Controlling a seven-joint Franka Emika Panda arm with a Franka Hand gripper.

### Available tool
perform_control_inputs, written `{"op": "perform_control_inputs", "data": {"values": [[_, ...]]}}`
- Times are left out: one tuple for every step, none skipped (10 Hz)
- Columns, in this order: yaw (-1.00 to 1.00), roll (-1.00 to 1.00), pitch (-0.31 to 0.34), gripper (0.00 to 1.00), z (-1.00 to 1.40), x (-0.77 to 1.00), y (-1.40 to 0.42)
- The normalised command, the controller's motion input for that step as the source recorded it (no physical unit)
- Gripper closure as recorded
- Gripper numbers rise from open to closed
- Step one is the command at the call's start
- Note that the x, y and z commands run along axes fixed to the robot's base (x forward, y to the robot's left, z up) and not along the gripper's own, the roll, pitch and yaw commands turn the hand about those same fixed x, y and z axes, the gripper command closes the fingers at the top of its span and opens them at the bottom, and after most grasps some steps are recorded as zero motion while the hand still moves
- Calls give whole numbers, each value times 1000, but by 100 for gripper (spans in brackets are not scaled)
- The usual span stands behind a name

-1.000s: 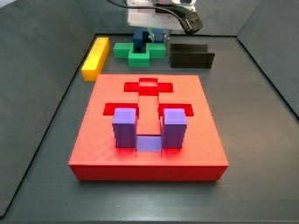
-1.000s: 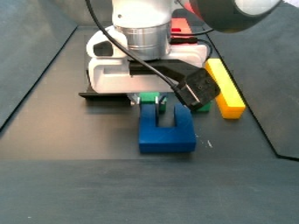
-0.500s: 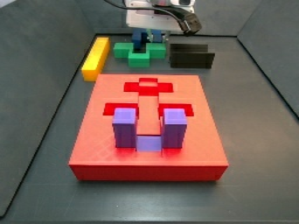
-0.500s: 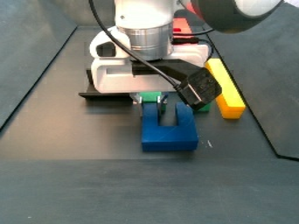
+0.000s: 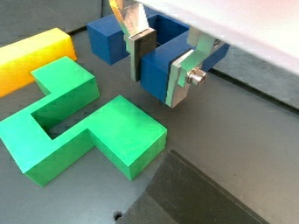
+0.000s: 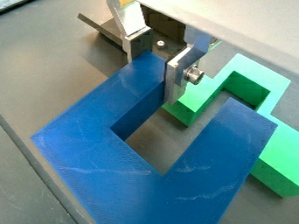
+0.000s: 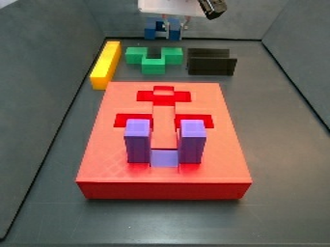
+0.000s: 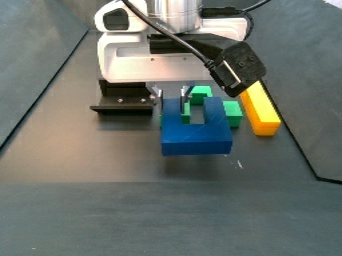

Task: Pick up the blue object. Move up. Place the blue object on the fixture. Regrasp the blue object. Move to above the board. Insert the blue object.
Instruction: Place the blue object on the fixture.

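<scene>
Hand: our hand point(image 6: 156, 59) is clamped on the blue object point(image 6: 176, 144), one silver finger point(image 5: 139, 45) inside the notch and the other on the outer face of a prong, so we pinch a single prong between the pads.

Blue object: in a side view it point(image 8: 198, 134) hangs under the hand, clear of the table point(image 8: 80, 210), at the far end of the table from the board point(image 7: 161, 145). Its flat faces look level and its prongs run away from the closed end, in line with the table top.

Step in hand: we judge this to be the "move up" step, with pick-up done and the placing on the fixture yet to come.

Fixture: the black holder point(image 7: 211, 63) sits beside the green block point(image 7: 156, 56); in a side view it point(image 8: 123, 102) lies to one side of the held piece, near but apart from it.

Key relation: the coming move turns on a sideways carry from behind the green block point(image 5: 82, 122) across to the fixture, keeping the long axis of the piece as it is now.

Risk: we hold only one prong, so the piece could swing in the pads during the carry.

Others: the yellow bar point(image 7: 106, 63) lies on the other side of the green block; the purple block point(image 7: 160, 141) stands in the board.
</scene>
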Motion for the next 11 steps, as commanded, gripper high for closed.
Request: {"op": "perform_control_inputs", "data": {"values": [[0, 0, 0, 100, -20, 0, 0], [0, 0, 6, 100, -17, 0, 0], [0, -237, 0, 100, 226, 14, 106], [0, -509, 29, 100, 717, 660, 0], [-151, -640, -171, 100, 426, 743, -20], [-89, -583, -134, 100, 440, 789, -37], [-89, -594, -137, 100, 517, 766, -51], [-54, -557, -71, 100, 451, 791, -86], [0, -549, 0, 100, 471, 729, -174], [0, -400, 0, 100, 437, 697, -334], [77, 217, 137, 100, 226, 626, -629]]}}
